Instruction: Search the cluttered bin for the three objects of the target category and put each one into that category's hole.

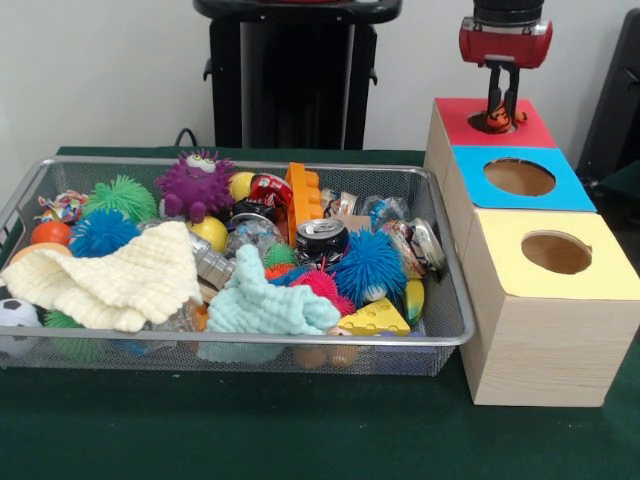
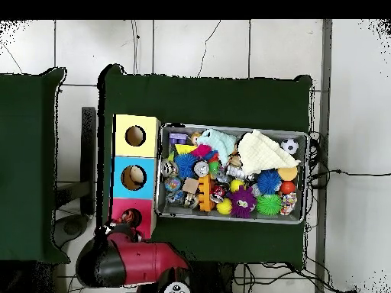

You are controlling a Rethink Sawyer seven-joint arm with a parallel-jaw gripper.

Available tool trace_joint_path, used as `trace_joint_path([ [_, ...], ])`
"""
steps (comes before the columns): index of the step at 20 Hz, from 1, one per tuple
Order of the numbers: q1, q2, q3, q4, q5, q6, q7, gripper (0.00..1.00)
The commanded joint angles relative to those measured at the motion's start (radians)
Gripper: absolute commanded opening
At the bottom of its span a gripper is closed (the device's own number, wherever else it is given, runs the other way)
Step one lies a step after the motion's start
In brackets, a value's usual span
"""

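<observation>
A: Bin point(image 1: 440, 335) sits on green cloth point(image 1: 250, 430) over the table, wire mesh, packed full. Floor point(image 2: 229, 46) round it is pale tile w/ cracks; wall behind is plain white.

B: Boxes?

A: Wood block point(image 1: 540, 340) just beside the bin, three tops w/ holes: red point(image 1: 455, 115) farthest, blue point(image 1: 480, 190) mid, yellow point(image 1: 520, 275) nearest the camera. Gripper point(image 1: 503, 108) is at the red hole point(image 1: 497, 122), tips down in it. Something orange point(image 1: 497, 123) shows at the tips, in the hole mouth. Fingers look close together, but can't tell if they grip it.

B: Any writing?

A: None readable. Can point(image 1: 322, 238) has a dark label w/ red, too small to read.

B: What else is in the bin?

A: Cream cloth point(image 1: 110, 280) draped over the left part, mint cloth point(image 1: 265, 305) in front mid; both cover stuff below. Purple monster point(image 1: 196, 183) at the back, green spiky ball point(image 1: 122, 196) and blue spiky ball point(image 1: 100, 233) near it, another blue spiky ball point(image 1: 368, 266) by the can. Orange brick point(image 1: 303, 195) upright at mid back. Cheese wedge point(image 1: 374, 318) at the front right, soccer ball point(image 1: 15, 315) at the front left corner.

B: Behind?

A: Black pedestal point(image 1: 290, 70), cable point(image 1: 186, 134) beside it.
</observation>
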Motion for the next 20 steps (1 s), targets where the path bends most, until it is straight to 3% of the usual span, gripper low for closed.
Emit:
trace_joint_path([
  [1, -0.015, 0.077, 0.026, -0.07, 0.008, -0.045, 0.126, 0.0],
  [4, -0.007, 0.074, 0.018, -0.068, 0.015, -0.029, 0.126, 0.0],
  [5, 0.005, 0.073, 0.004, -0.071, 0.014, -0.024, 0.124, 1.0],
  [8, 0.001, 0.071, 0.01, -0.08, -0.002, 0.046, 0.084, 1.0],
  [11, 0.056, 0.055, -0.055, -0.085, 0.025, 0.01, 0.131, 1.0],
  [20, 0.031, 0.047, -0.033, -0.081, 0.021, 0.01, 0.123, 1.0],
])
